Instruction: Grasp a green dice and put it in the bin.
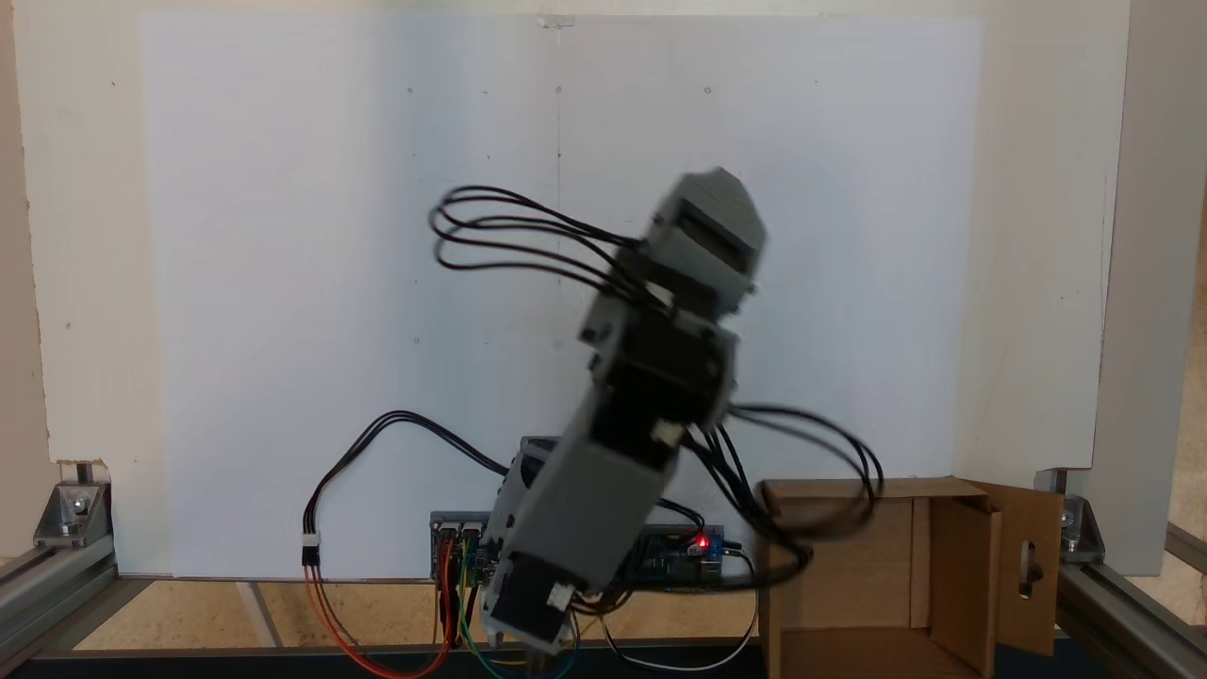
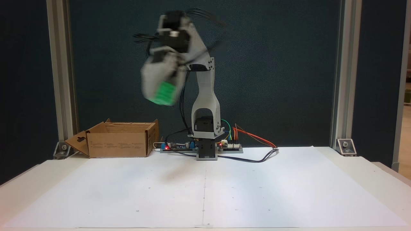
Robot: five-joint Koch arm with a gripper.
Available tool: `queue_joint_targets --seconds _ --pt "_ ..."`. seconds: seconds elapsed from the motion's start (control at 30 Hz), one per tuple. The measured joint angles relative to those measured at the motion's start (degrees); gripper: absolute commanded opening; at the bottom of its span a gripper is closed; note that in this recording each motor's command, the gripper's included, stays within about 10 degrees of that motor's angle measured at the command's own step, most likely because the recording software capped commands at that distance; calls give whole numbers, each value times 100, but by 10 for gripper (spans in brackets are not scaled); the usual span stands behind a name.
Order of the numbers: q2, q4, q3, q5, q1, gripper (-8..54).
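In a fixed view from above, the arm [image 1: 651, 396] leans over the white sheet [image 1: 283, 283], its cables draped across the near edge of the open cardboard box [image 1: 877, 566]. A circuit board [image 1: 679, 556] sits beside the box.

In the front fixed view, the blurred hand [image 2: 162, 96] is raised high, clenched around the green dice [image 2: 165, 93], above and right of the box [image 2: 118, 141] on the desk [image 2: 369, 166].

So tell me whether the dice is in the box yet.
Not yet. The green dice is in the raised gripper, above and right of the open box.
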Motion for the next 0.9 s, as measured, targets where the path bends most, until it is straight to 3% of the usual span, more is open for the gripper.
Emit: queue_joint_targets --seconds 0.4,0.9 --pt "132 26 9 -2294 4711 115" --pt "-1450 0 413 -3621 7365 115"
